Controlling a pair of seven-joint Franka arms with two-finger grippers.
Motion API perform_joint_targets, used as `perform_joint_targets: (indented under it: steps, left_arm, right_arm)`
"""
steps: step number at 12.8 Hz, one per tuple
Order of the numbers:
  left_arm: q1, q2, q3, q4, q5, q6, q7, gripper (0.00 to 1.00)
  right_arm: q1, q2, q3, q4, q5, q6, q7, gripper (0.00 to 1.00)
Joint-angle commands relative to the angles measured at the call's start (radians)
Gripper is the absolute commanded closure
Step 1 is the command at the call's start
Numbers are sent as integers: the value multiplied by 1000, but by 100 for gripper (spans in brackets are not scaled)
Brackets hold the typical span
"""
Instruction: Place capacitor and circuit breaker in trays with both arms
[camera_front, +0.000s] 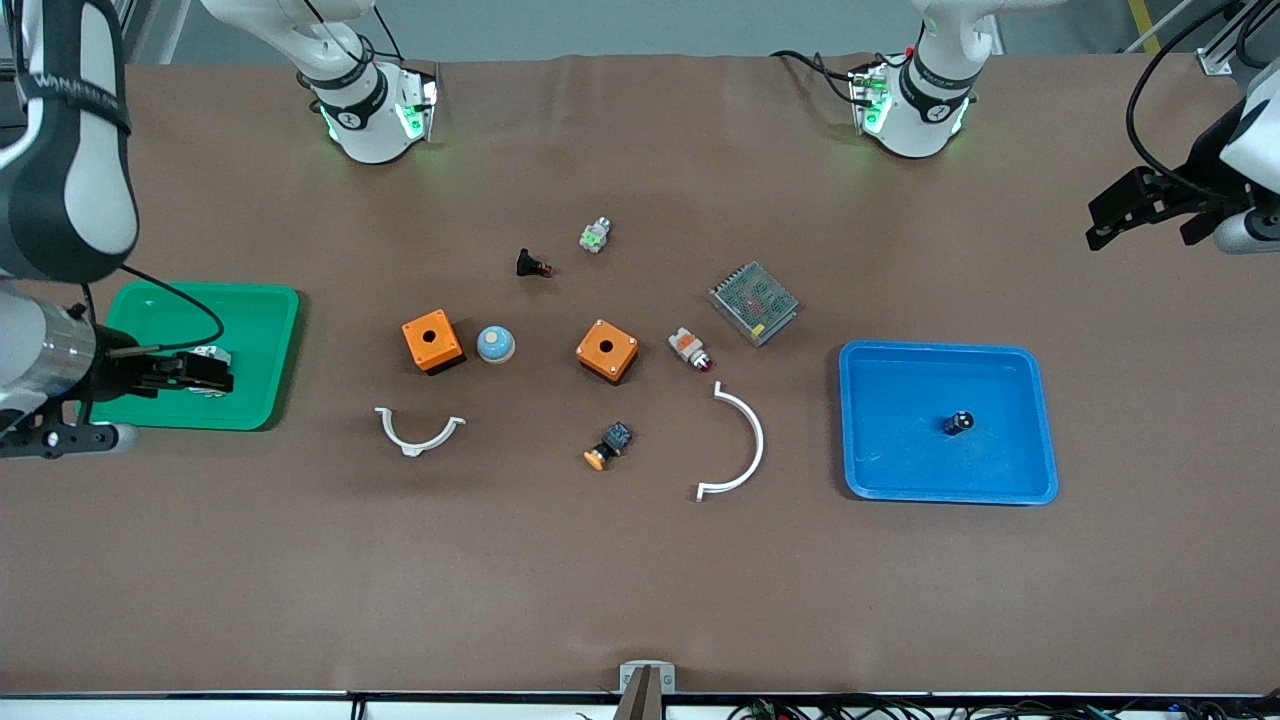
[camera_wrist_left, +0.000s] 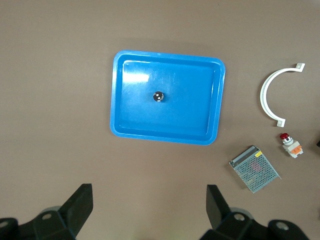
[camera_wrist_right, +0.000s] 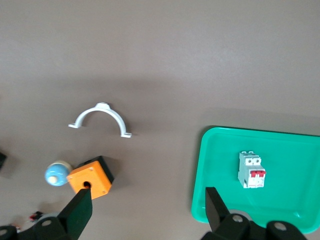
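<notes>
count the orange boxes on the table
2. One orange box sits beside the blue dome; the other orange box sits beside the white-orange part.

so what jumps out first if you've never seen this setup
Two bright trays: the blue tray toward the left arm's end, holding the capacitor, and the green tray toward the right arm's end, holding the circuit breaker. Between them, two orange boxes stand out among scattered parts.

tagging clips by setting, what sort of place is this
Probably a robotics lab bench for sorting electrical parts: a brown-covered table, the small black cylindrical capacitor in a blue plastic tray, and the grey-white circuit breaker with red levers in a green plastic tray.
</notes>
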Motion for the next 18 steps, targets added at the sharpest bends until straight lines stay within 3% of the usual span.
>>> perform_joint_targets:
  steps: [1,8,11,12,18]
  left_arm:
    - [4,-18,3,-15,-6,7,25,0]
    - [-1,-23,-7,-58,3,64,26,0]
    - [-1,-20,-27,-51,3,64,19,0]
    - [-1,-15,-27,-46,5,62,6,0]
    - [-2,5,-28,-17,6,58,14,0]
  right_arm:
    - [-6,-22,-11,83,4,-24,21,0]
    - [0,-153,-8,53,0,-101,29,0]
    - [13,-260,-7,-139,-50,47,30,0]
    - [13,-263,-8,-151,-50,52,30,0]
    - [13,-260,-8,-93,-37,8,29,0]
